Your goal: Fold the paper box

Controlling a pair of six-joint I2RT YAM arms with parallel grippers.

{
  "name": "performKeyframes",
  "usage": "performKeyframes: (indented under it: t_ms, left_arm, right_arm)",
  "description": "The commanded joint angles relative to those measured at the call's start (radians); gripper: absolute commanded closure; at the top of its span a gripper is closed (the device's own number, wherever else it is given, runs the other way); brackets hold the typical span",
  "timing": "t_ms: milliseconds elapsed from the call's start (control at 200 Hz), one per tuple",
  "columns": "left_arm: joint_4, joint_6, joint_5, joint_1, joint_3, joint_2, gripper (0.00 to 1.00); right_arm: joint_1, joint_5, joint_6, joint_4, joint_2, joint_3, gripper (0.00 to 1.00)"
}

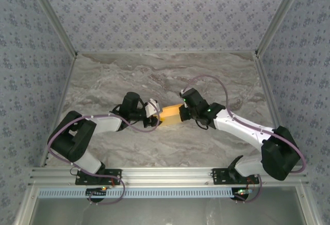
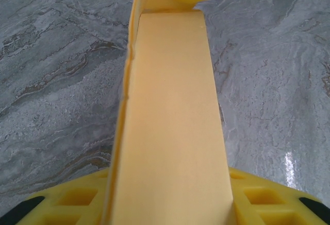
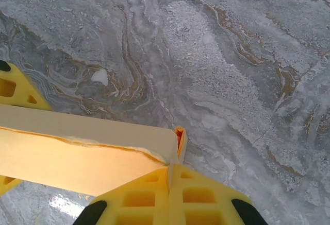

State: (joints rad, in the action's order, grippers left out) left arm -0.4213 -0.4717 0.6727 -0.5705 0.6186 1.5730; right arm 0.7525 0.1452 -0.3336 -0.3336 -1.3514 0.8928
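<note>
Orange-yellow card, the paper box (image 1: 170, 115) lies as a short, part-folded strip at the middle of the marble-patterned table (image 1: 154, 75), bridging the gap between the two grippers. In the left wrist view one long panel of it runs straight away from the camera. A side wall is folded up along the panel's left edge, and there is a finger of the right gripper at the far end. The left gripper (image 1: 153, 113) has its jaws partway apart and closed against the box's near end, with a yellow finger (image 2: 67, 202) showing at each side of the panel. The right gripper (image 1: 184, 113) meets the opposite end. Its jaws are pressed fully together, and a thin edge of card stands up out of their seam, pinched. Blue-patterned walls (image 1: 154, 9) enclose the table.
</note>
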Motion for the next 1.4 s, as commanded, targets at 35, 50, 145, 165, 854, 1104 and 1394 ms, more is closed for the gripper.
performKeyframes:
  t_ms: [35, 50, 145, 165, 854, 1104, 1394]
  left_arm:
    - [0.045, -0.036, -0.01, -0.008, 0.046, 0.022, 0.57]
    - [0.045, -0.037, -0.01, -0.008, 0.048, 0.024, 0.57]
    - [0.047, -0.038, -0.005, -0.008, 0.054, 0.028, 0.57]
    - [0.047, -0.037, -0.004, -0.009, 0.055, 0.028, 0.57]
    - [-0.01, 0.004, -0.032, 0.015, 0.033, 0.016, 0.47]
    - [-0.045, 0.019, -0.065, 0.014, 0.009, 0.002, 0.52]
    - [-0.01, -0.023, -0.037, 0.015, 0.026, 0.022, 0.57]
  right_arm:
    - [0.059, -0.035, -0.035, -0.017, -0.034, 0.055, 0.95]
    - [0.063, -0.027, -0.038, -0.017, -0.036, 0.057, 0.95]
    - [0.081, 0.016, -0.063, -0.01, -0.05, 0.056, 0.96]
    - [0.086, 0.022, -0.069, -0.007, -0.051, 0.056, 0.96]
    - [0.174, 0.185, -0.203, 0.058, -0.073, -0.029, 1.0]
    - [0.193, 0.144, -0.254, 0.098, -0.03, -0.034, 1.0]
    - [0.164, 0.11, -0.257, 0.088, -0.031, 0.018, 0.96]
